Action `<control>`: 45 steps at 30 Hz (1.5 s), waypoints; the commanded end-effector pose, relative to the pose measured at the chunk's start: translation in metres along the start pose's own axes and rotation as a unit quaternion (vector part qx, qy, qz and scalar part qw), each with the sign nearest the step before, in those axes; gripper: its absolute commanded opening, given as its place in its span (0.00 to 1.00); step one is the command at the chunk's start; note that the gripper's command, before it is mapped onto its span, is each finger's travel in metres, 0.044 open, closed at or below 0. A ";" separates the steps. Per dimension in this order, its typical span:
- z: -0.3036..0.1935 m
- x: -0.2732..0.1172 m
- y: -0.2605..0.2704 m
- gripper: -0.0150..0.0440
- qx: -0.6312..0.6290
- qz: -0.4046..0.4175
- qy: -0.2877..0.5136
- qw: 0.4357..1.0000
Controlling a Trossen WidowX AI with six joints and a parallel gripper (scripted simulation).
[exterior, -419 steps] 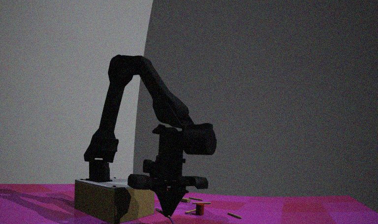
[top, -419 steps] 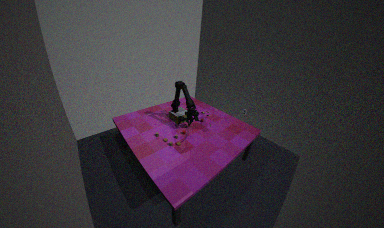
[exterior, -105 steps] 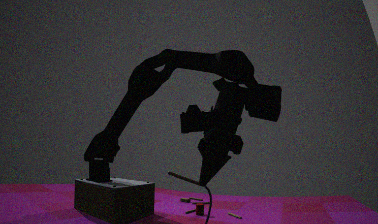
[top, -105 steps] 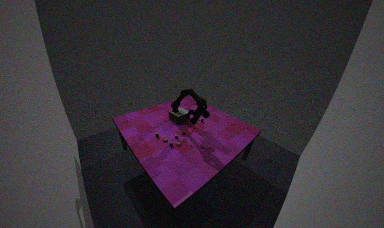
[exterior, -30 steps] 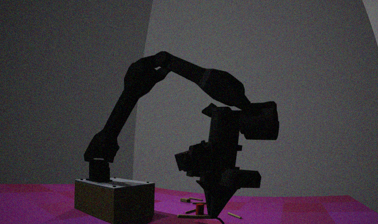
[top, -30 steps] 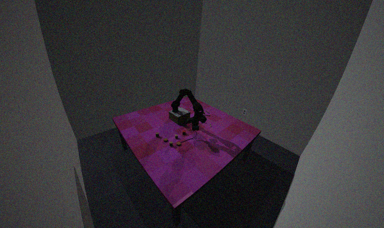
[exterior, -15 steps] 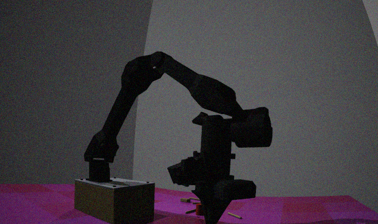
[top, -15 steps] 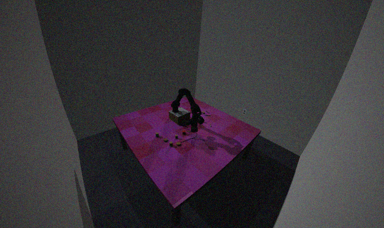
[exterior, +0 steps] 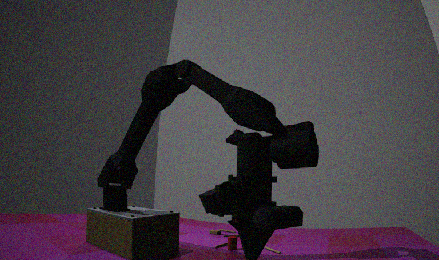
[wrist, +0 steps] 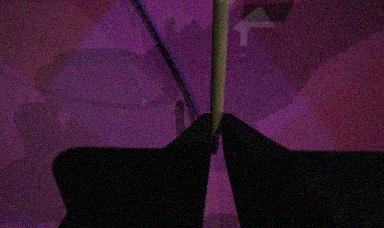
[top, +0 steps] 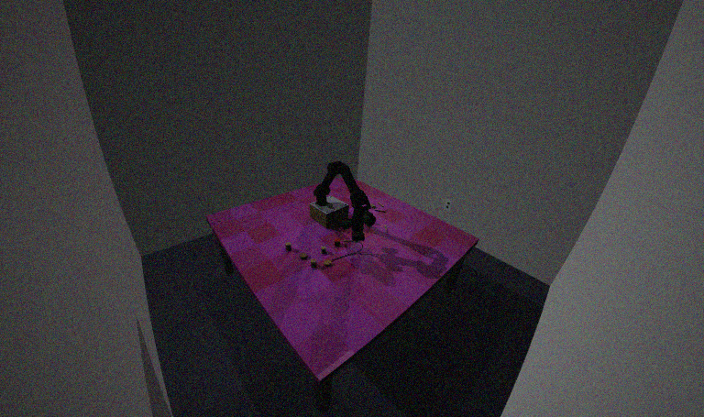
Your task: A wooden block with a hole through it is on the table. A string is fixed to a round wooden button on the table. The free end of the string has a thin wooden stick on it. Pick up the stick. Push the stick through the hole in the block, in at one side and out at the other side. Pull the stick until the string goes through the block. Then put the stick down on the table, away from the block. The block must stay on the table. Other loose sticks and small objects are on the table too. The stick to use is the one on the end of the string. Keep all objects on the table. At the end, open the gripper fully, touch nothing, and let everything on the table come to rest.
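Observation:
My gripper (top: 357, 239) (exterior: 252, 258) (wrist: 216, 122) is shut on the thin wooden stick (wrist: 220, 53), which points up the wrist view from between the fingertips. The dark string (wrist: 167, 58) (top: 342, 257) runs from near the fingertips. In the top view it curves over the table to a small yellow-brown piece (top: 327, 263), apparently the button. The held stick cannot be made out in the exterior view, where the fingertips reach the bottom edge. The pieces are too small and dark for me to tell which is the block with the hole; no hole is visible.
The arm's base box (top: 323, 218) (exterior: 110, 234) stands behind the gripper. Several small yellow pieces, one of them here (top: 288, 246), and a red piece (top: 337, 243) lie nearby. The exterior view shows a red piece (exterior: 231, 243), a small wooden piece (exterior: 215, 232) and a loose stick (exterior: 272, 250).

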State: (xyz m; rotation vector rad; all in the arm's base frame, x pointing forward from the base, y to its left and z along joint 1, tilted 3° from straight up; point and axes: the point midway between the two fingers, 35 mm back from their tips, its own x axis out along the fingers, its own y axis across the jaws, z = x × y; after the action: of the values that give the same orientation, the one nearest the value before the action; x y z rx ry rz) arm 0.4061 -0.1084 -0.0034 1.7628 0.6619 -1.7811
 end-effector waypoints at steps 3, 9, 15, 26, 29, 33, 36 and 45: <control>-0.009 0.003 -0.001 0.25 0.000 -0.004 0.000 1.000; -0.017 0.003 0.000 0.25 0.000 -0.004 0.001 1.000; -0.025 0.002 0.000 0.25 0.000 -0.004 0.002 1.000; -0.039 0.002 -0.001 0.25 0.000 -0.004 0.003 1.000; -0.043 0.002 -0.001 0.25 0.000 -0.004 0.003 1.000; -0.049 0.002 -0.001 0.25 0.000 -0.004 0.004 1.000; -0.053 0.002 -0.001 0.25 0.001 -0.004 0.004 1.000; -0.064 0.002 -0.003 0.25 0.001 -0.005 0.007 1.000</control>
State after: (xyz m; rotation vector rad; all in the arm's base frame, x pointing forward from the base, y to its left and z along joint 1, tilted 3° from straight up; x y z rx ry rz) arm 0.4490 -0.0675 -0.0041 1.7758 0.6671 -1.7719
